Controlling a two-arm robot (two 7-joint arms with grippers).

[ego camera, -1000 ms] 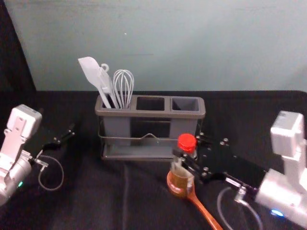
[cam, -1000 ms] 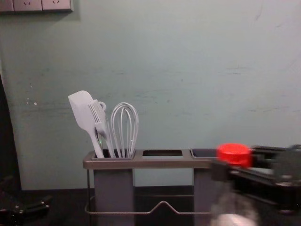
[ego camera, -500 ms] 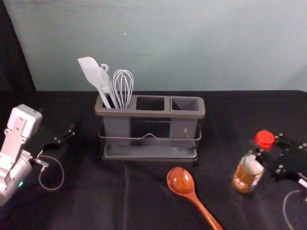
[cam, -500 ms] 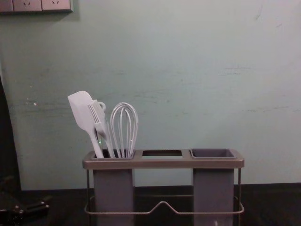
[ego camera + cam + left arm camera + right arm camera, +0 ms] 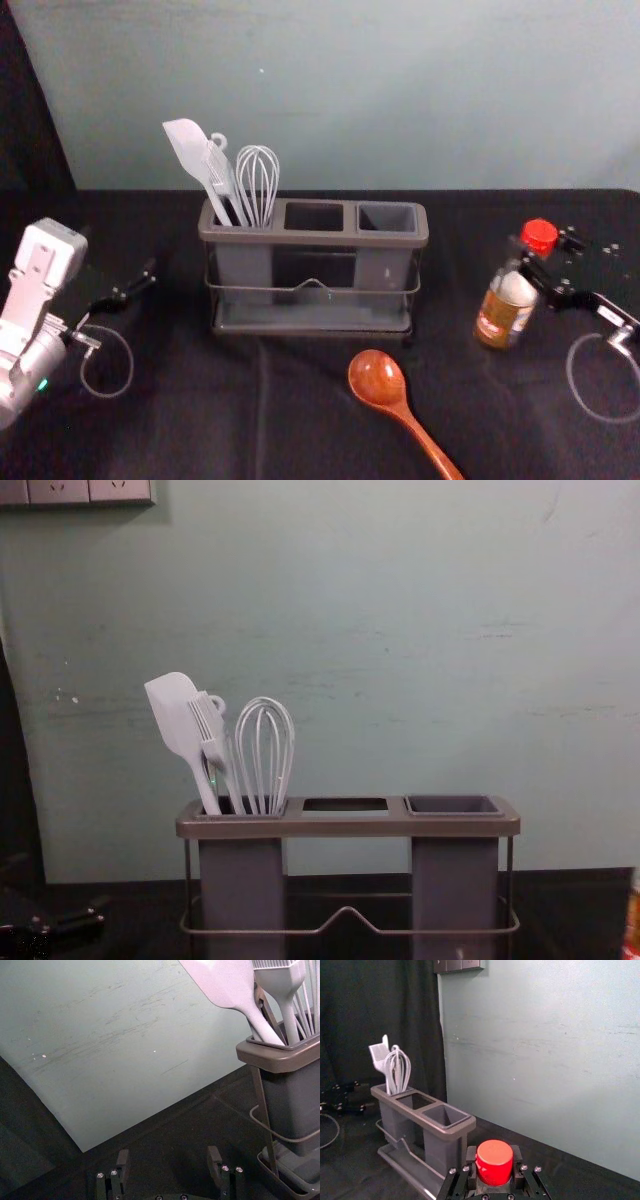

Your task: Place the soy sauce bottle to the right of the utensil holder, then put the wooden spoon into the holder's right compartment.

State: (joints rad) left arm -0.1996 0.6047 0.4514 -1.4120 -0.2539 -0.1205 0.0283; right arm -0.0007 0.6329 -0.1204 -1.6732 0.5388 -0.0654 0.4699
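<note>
The soy sauce bottle [image 5: 508, 305] has travelled most. A second ago it was in front of the utensil holder [image 5: 310, 237], its lower part overlapping the bowl of the wooden spoon [image 5: 378, 380] in the head view. Half a second ago it was out to the right and nearer the front edge of the tabletop [image 5: 300, 410]; now it is farther back, to the right of the holder and apart from it, red cap up. Whether its base touches the tabletop I cannot tell. A sliver of the bottle has also appeared at the chest view's lower right edge.

The right end effector [image 5: 532, 258] has moved along with it, its jaws closed in on the bottle's neck just below the cap. The left end effector [image 5: 146, 280] is parked near the tabletop's left edge, as before, jaws wide apart with nothing between them.

The spoon has not shifted: it lies in front of the holder, handle slanting toward the front right corner. The holder has stayed put too, near the back edge, with the spatula [image 5: 187, 148], brush [image 5: 222, 180] and whisk [image 5: 257, 185] in its left compartment.
</note>
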